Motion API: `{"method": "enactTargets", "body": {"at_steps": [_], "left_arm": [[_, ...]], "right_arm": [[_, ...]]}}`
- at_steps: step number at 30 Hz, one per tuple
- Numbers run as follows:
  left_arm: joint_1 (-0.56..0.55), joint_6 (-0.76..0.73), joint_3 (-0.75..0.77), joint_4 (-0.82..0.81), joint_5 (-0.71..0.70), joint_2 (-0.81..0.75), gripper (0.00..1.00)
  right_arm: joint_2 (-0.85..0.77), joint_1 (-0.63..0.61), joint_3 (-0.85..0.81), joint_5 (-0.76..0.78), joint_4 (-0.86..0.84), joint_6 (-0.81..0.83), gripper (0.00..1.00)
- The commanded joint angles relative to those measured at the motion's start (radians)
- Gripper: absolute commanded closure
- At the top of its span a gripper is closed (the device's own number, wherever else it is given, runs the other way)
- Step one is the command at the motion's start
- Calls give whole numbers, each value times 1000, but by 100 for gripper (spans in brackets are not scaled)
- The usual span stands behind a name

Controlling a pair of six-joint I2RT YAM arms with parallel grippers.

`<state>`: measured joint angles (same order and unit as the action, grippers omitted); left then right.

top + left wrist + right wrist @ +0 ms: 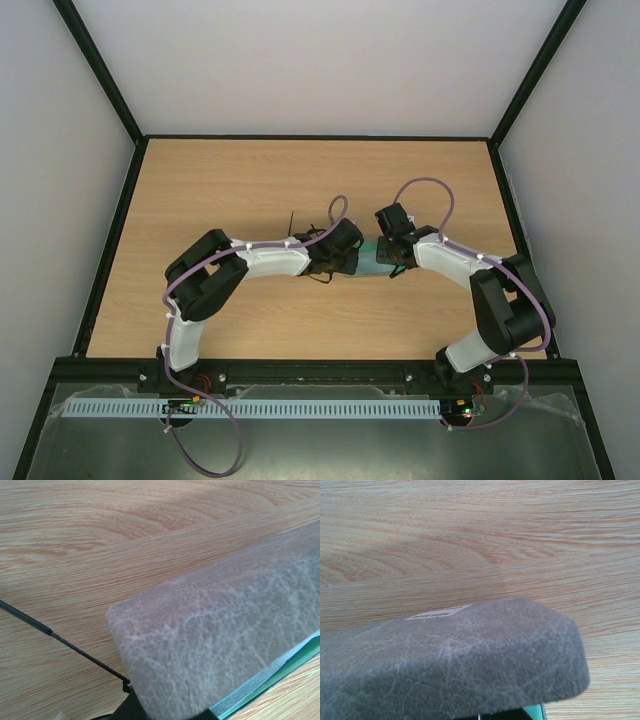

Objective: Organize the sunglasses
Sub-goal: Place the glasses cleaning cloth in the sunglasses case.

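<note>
The grey oblong case (367, 256) lies mid-table between my two grippers. It fills the left wrist view (225, 630) and the right wrist view (450, 665), where it shows a white label. Of the sunglasses (316, 268) I see only thin dark wire by the left gripper (345, 255). One slim temple arm (75, 647) runs left from a hinge at the case's edge, and the lenses are hidden. A light blue cloth (280, 672) edge peeks from under the case, with only a bit of green in the right wrist view (536, 712). The right gripper (390, 255) is at the case's right end. The case hides both sets of jaws.
Bare wooden tabletop (250, 180) lies all around the case. Black frame rails (105, 250) and pale walls bound the table on the left, back and right. Purple cables (430, 185) loop over both arms.
</note>
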<state>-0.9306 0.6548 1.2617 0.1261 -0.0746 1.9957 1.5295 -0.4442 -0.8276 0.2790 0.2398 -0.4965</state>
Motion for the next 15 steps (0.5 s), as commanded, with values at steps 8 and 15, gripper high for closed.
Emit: {"method": "enactTargets", "body": {"at_steps": [8,15], "left_arm": [[1,4,20,11,10,24,98],[-2,6,8,9,6,22,98]], "right_arm": [[22,6,-10,46,26,6,99],[29,6,-3,50,25,1,99]]}}
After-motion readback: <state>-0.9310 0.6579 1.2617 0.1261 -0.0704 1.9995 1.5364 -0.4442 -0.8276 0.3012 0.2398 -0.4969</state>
